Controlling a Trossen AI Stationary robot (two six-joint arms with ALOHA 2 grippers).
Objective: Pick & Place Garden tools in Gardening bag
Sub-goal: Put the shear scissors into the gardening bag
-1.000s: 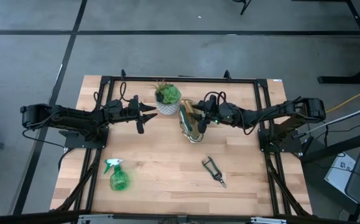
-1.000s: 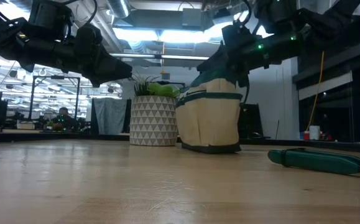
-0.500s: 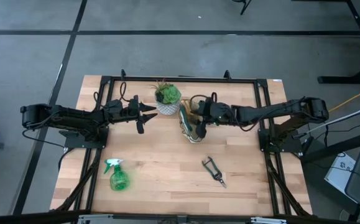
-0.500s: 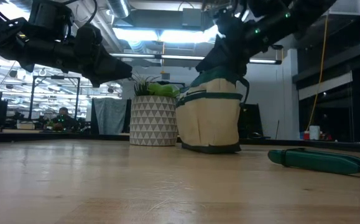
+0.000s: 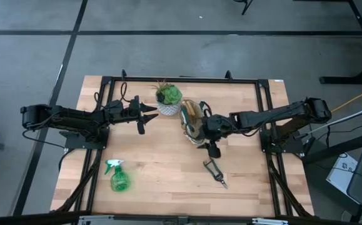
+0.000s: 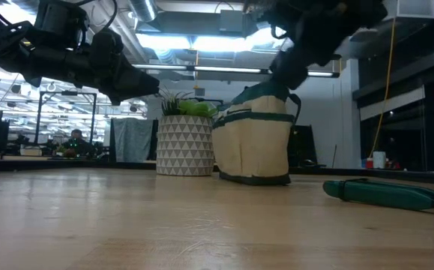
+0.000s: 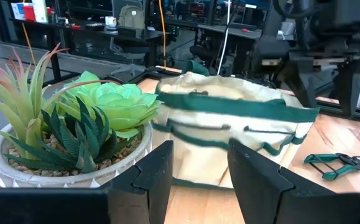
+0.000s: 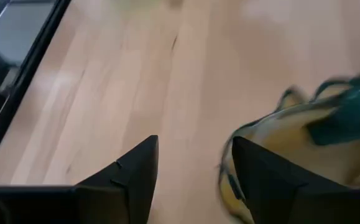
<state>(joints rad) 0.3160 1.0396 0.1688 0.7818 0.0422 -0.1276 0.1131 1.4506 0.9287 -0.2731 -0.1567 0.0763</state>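
The tan gardening bag [image 5: 191,122] with dark green trim stands upright on the table's middle; light wooden handles [image 5: 190,111] show in its mouth. It also shows in the low view [image 6: 254,142] and the left wrist view [image 7: 235,140]. The green-handled pruner [image 5: 216,171] lies flat toward the near edge, and the green spray bottle [image 5: 118,177] lies at the near left. My right gripper [image 5: 213,150] is open and empty, just near-right of the bag, above the table between bag and pruner; in its wrist view [image 8: 192,177] the bag [image 8: 304,143] is beside one finger. My left gripper [image 5: 145,115] is open, hovering left of the bag.
A potted green plant in a white patterned pot [image 5: 168,99] stands just far-left of the bag, close to my left gripper. A black frame [image 5: 181,79] runs round the table's edges. Bare wood lies between the spray bottle and the pruner.
My right gripper has gone from the bag's right side over its mouth, then swung toward the table's near edge, and now stands near-right of the bag above the pruner's far end. The bag, pruner and spray bottle have stayed in place.
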